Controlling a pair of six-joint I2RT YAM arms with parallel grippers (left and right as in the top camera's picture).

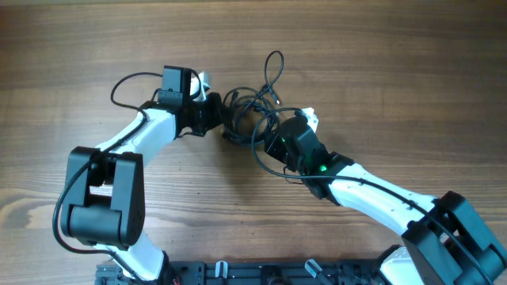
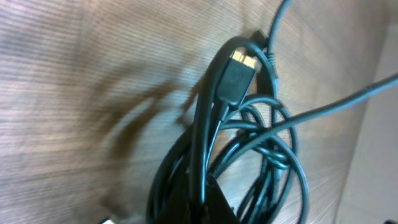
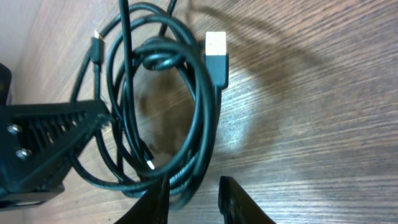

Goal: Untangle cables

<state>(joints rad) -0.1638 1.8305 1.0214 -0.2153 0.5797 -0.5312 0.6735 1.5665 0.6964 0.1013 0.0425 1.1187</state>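
Cables [image 1: 255, 101] tangled on the wooden table [image 1: 396, 63], upper middle of the overhead frame, one loop reaching toward the top edge. Left gripper [image 1: 215, 119] at the tangle's left side, jaws closed on strands of the bundle. Right gripper [image 3: 194, 190] at the tangle's lower right, jaws apart, a loop of cord lying between the fingertips. Flat silvery plug [image 3: 216, 53] near top centre of the right wrist view, held above the wood.
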